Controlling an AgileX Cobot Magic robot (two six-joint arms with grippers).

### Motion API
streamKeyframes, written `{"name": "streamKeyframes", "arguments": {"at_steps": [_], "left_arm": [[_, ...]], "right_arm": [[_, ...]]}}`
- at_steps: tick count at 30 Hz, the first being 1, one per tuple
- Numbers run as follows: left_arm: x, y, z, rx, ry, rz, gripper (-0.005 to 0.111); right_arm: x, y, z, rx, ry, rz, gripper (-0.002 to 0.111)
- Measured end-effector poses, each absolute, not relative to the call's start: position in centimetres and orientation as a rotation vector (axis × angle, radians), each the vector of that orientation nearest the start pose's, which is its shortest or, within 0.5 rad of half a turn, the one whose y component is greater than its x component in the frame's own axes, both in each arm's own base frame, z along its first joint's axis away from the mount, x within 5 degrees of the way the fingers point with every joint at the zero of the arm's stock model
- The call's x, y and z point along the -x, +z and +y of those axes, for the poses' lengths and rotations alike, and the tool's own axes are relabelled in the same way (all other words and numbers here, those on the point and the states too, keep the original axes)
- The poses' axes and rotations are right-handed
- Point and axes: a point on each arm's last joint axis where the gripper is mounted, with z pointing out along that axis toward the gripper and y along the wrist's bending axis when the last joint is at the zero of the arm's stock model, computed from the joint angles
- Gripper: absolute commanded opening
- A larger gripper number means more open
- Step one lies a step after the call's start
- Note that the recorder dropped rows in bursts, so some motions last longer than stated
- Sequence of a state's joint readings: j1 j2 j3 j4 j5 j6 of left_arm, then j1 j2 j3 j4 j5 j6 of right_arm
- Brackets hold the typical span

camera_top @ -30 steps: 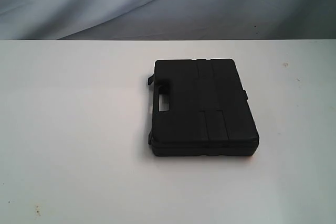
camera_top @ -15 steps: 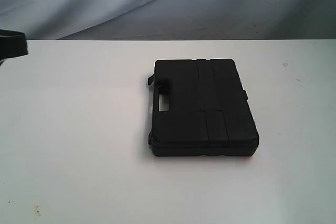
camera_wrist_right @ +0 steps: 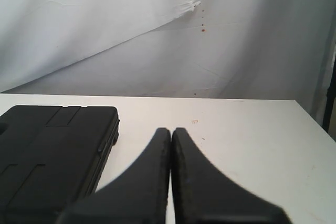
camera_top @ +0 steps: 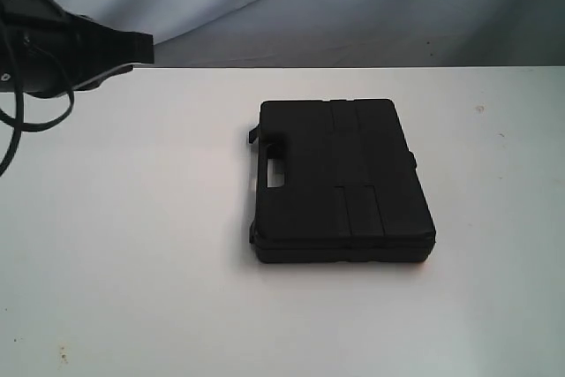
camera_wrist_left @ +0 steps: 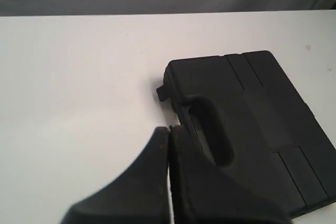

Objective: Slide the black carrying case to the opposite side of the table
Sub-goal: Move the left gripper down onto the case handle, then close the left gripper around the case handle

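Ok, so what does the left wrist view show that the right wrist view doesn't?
Only the left wrist view shows the handle opening in the case, the small tab sticking out near its corner, and the left gripper, shut. Only the right wrist view shows the right gripper, also shut, the draped folds of the backdrop, and the table's side edge. Both show the black carrying case lying flat on the white table.
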State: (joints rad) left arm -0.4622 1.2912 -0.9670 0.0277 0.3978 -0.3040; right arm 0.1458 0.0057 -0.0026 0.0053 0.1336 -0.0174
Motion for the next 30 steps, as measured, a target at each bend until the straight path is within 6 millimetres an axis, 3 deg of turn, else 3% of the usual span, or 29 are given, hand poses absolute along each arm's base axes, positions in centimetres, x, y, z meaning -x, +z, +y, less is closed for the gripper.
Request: {"name": "streamKeyframes", "arguments": {"at_steps": [5,12,17,23,27,30], "left_arm": [[-26.7,29.8,-13.3,-0.209,-0.35,2.353,0.0],[-29.0,29.1,-14.5,-0.179,-0.292,2.533,0.0],[-30.6,28.8,-17.3,-0.198,-0.292,2.594,0.0],[-33.5,26.2,-22.3,-0.192,-0.329,2.731,0.0],[-35.3,24.6,-23.5,-0.195,-0.277,2.816,0.01],[-36.3,23.9,-24.2,-0.196,-0.27,2.828,0.031]], "right_arm": [[-5.6,20.2,0.8,0.13,0.102,1.616,0.0],[-5.6,20.2,0.8,0.13,0.102,1.616,0.0],[-5.6,20.2,0.8,0.13,0.102,1.616,0.0],[-5.6,20.2,0.8,0.13,0.102,1.616,0.0],[-5.6,20.2,0.8,0.13,0.102,1.616,0.0],[-5.6,20.2,0.8,0.13,0.102,1.616,0.0]]}}
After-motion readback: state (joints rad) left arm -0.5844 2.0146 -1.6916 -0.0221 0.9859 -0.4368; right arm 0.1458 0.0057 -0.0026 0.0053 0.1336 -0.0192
